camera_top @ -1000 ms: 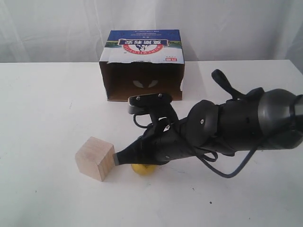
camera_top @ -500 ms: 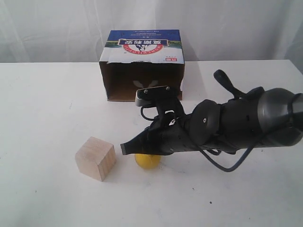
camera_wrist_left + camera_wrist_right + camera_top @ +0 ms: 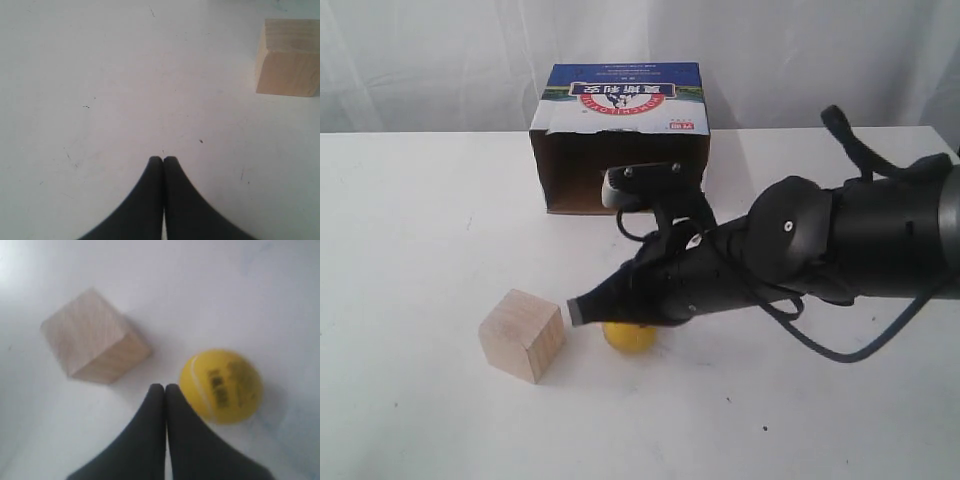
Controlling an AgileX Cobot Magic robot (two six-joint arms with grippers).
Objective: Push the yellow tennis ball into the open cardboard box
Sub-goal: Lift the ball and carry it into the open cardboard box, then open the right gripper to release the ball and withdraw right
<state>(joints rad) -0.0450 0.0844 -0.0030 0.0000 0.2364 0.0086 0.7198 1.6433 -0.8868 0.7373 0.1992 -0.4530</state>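
Note:
The yellow tennis ball (image 3: 630, 338) lies on the white table, half hidden under my right gripper (image 3: 577, 310) in the exterior view. In the right wrist view the ball (image 3: 222, 385) sits right beside the shut fingertips of the right gripper (image 3: 164, 388), and one finger overlaps its edge; I cannot tell whether they touch. The open cardboard box (image 3: 620, 130) stands farther back on its side, its dark opening facing the ball. My left gripper (image 3: 163, 160) is shut and empty over bare table. It does not show in the exterior view.
A pale wooden cube (image 3: 522, 335) stands just left of the ball, close to the right fingertips; it also shows as a wooden cube (image 3: 92, 342) in the right wrist view and a cube (image 3: 289, 57) in the left wrist view. The right arm's bulk (image 3: 840, 240) spans the right side.
The right gripper's tip has drawn away from the cube and lifted a little toward the box. The ball has shifted slightly toward the box, and the arm's rear part has risen.

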